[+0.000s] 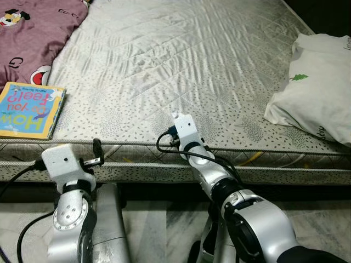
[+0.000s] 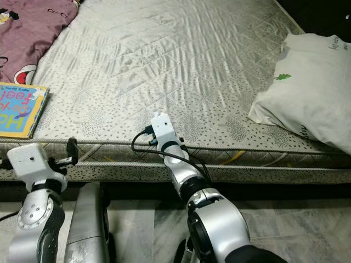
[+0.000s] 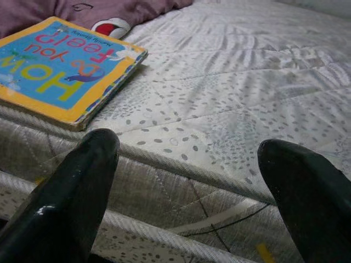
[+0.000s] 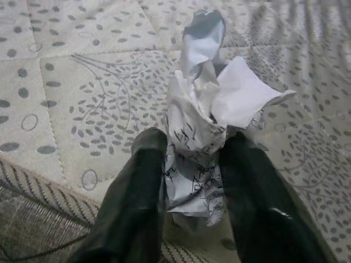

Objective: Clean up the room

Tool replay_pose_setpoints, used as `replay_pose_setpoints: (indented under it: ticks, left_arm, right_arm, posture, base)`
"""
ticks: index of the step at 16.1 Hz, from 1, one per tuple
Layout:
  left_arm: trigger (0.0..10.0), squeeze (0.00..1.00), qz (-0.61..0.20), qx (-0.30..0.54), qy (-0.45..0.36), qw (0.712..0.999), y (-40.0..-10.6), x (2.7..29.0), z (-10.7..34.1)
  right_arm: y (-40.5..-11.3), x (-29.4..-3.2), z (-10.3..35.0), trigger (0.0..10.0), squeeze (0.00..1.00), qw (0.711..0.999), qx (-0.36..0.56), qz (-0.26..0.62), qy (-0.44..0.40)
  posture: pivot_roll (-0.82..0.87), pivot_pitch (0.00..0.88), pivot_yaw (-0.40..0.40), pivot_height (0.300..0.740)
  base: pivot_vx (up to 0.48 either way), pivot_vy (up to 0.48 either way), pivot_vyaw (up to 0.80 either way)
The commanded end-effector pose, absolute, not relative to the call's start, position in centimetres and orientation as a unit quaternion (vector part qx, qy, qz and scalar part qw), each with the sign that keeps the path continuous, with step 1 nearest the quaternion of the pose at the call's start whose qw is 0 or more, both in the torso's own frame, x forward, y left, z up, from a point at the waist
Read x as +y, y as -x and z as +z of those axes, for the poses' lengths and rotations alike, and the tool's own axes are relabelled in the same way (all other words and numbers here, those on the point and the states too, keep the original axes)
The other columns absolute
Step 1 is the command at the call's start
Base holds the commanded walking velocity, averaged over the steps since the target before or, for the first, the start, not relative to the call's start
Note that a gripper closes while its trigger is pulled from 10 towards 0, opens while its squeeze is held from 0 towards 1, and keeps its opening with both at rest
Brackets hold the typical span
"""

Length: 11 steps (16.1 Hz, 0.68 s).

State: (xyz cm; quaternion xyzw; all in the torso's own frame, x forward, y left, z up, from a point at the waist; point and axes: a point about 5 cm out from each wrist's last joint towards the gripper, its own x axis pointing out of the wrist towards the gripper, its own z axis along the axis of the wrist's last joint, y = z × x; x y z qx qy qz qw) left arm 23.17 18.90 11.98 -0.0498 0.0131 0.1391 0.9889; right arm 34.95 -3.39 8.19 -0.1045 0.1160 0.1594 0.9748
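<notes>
Bare quilted mattress spans view, marble floor below its edge. Maroon cartoon blanket at far left corner. White pillow at right side. Yellow-blue children's book flat near left front edge, just beside blanket. Right gripper over mattress front edge, jaws pinching crumpled paper with scribbles, paper sticking up past fingertips. Left gripper level with mattress edge near book, jaws spread wide, holding nothing.

On the mattress, the picture book lies at the near left edge, the blanket behind it, and the pillow far right.
</notes>
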Motion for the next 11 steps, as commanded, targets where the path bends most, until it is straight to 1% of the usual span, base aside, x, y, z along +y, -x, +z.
replay_pose_setpoints:
  ticks: [1,8,9,11]
  left_arm:
    - [10.0,0.0,0.135,0.014,0.045,0.99,-23.4,18.8,11.9]
    - [10.0,0.0,0.133,0.001,0.044,0.99,-24.4,19.0,12.2]
    - [10.0,0.0,0.129,-0.009,0.04,0.991,-24.9,19.0,12.4]
    - [10.0,0.0,0.125,-0.052,0.031,0.99,-25.7,19.0,13.7]
  right_arm:
    - [-35.2,-2.7,8.8,0.0,0.0,0.976,0.109,0.166,0.094]
    - [-35.5,-3.4,9.0,0.0,0.0,0.977,0.104,0.162,0.09]
    - [-35.8,-3.9,9.3,0.0,0.0,0.979,0.1,0.156,0.086]
    - [-36.2,-4.9,9.7,0.0,0.0,0.982,0.094,0.143,0.081]
  posture:
    - [0.26,0.073,-0.138,0.487]
    - [0.26,0.021,-0.129,0.487]
    - [0.26,0.0,-0.12,0.487]
    - [0.25,0.0,-0.108,0.487]
  base:
    - [0.0,0.0,0.0]
    - [0.0,0.0,0.0]
    - [0.0,0.0,0.0]
    - [0.0,0.0,0.0]
